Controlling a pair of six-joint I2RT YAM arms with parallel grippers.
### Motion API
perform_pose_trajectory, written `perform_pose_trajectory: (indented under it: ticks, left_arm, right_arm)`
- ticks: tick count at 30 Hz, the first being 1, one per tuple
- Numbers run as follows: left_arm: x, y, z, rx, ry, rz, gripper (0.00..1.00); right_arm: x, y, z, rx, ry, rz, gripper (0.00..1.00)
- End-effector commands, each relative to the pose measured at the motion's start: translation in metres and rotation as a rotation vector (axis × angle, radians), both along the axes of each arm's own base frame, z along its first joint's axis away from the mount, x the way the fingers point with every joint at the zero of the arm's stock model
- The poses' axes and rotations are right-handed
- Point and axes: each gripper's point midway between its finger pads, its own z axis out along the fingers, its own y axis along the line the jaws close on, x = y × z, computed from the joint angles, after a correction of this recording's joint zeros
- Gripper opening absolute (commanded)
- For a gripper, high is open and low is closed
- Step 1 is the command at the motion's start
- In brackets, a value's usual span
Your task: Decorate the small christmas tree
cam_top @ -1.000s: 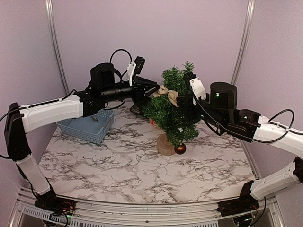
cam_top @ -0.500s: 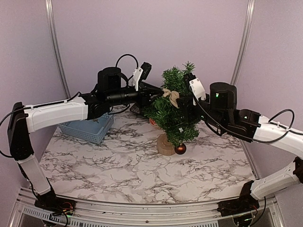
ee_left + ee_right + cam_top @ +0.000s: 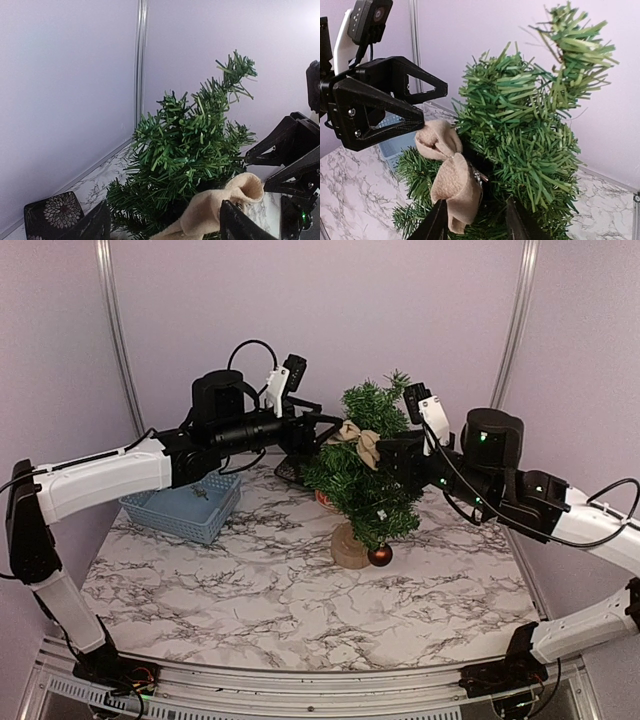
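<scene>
The small christmas tree (image 3: 370, 475) stands mid-table on a tan stump (image 3: 349, 548), with a brown-red ball (image 3: 380, 556) hanging low by the stump. A beige fabric bow (image 3: 358, 440) sits in the upper branches. My left gripper (image 3: 326, 428) is at the bow's left side, open. In the left wrist view the bow (image 3: 227, 197) lies beside the right finger (image 3: 240, 225), not pinched. My right gripper (image 3: 388, 452) is at the tree's right side, open. In the right wrist view the bow (image 3: 447, 170) hangs by the left finger (image 3: 432, 225), in front of the tree (image 3: 530, 130).
A blue basket (image 3: 150, 510) stands at the left back of the table, under my left arm, with a small item inside. A dark flower-patterned box (image 3: 50, 215) lies behind the tree near the wall. Purple walls close the back and sides.
Both grippers have opened. The left one has hardly moved and the right arm has risen a little. The bow stays on the tree.
</scene>
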Motion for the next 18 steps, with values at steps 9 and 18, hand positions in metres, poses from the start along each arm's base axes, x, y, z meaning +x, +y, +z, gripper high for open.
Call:
perform_pose_trajectory:
  ticks: [9,18]
  left_arm:
    - [0.024,0.067,0.025,-0.133,0.113,0.175,0.83]
    - [0.044,0.112,-0.053,-0.12,0.259,0.31,0.72]
  right_arm:
    - [-0.023,-0.059,0.026,0.215,0.029,-0.069,0.59]
    - [0.006,-0.139,-0.088,0.326,0.343,-0.215,0.54]
